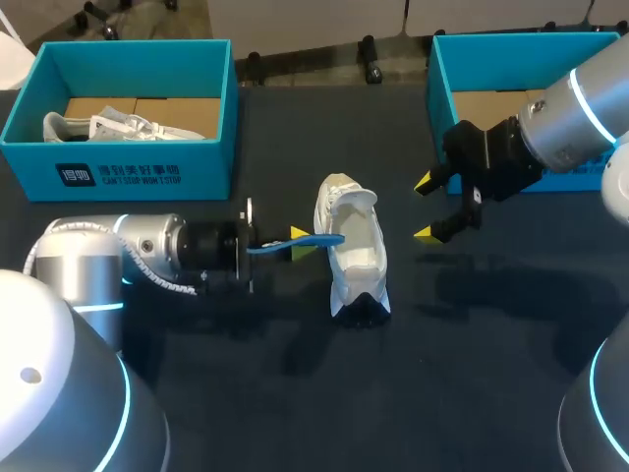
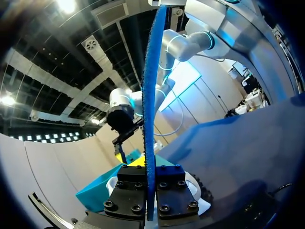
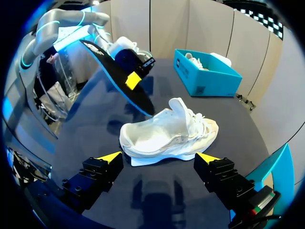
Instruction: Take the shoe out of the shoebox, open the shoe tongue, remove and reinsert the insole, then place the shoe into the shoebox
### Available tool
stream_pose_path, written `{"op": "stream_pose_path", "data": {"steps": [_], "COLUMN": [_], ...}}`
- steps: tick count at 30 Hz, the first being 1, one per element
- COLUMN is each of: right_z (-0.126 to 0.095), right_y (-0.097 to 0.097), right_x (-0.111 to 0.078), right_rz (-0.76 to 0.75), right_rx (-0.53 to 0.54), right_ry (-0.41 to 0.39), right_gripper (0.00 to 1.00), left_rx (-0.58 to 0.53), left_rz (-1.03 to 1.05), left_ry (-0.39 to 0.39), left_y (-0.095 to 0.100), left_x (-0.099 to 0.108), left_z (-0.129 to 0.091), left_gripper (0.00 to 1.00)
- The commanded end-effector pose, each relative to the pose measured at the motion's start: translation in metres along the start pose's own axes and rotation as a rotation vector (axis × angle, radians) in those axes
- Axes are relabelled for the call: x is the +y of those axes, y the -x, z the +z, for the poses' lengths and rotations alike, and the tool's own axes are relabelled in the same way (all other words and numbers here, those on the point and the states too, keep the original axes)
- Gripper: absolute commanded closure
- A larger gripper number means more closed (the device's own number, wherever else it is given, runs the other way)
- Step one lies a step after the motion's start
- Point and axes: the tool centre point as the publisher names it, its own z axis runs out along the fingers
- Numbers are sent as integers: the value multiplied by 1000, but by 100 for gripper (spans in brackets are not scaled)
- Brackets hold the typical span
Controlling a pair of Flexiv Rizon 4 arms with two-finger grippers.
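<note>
1. The white sneaker (image 1: 352, 261) (image 3: 169, 136) is on the dark bench (image 1: 472, 344), about midway between the two arms and outside both boxes. Its tongue is lifted clear of the opening.
2. The left fingers (image 1: 300, 234) (image 2: 131, 191) (image 3: 132, 80) are pressed together on the blue insole (image 1: 295, 243) (image 2: 151, 95) (image 3: 119, 78). They grip it partway along, and the insole stands on edge.
3. One end of the insole reaches to the rim of the sneaker's opening. Whether it touches the rim cannot be told.
4. The right fingers (image 1: 425, 183) (image 3: 110, 157) are spread wide with nothing in them. They hang over the bench just beside the sneaker, on the side away from the insole.
5. The left shoebox (image 1: 118, 157) (image 3: 209, 71) is teal and stands at the far edge of the bench on the left arm's side. Its front wall carries a black printed logo block and lines of black lettering.
6. Another white shoe (image 1: 118, 126) and some crumpled paper lie inside the left shoebox.
7. The right shoebox (image 1: 442, 88) is also teal and stands at the far edge behind the right arm, which partly hides it; brown card shows on its floor
</note>
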Motion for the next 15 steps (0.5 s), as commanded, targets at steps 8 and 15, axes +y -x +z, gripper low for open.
{"op": "stream_pose_path", "data": {"steps": [8,15], "right_z": [1,1], "right_y": [0,0], "right_x": [0,0], "right_rz": [0,0], "right_rx": [-1,-1], "right_ry": [-2,-2], "right_gripper": [0,0], "left_rx": [-6,-12], "left_rz": [6,-6], "left_ry": [-2,-3], "left_y": [6,9], "left_x": [-6,2], "left_z": [6,14], "left_gripper": [100,100]}}
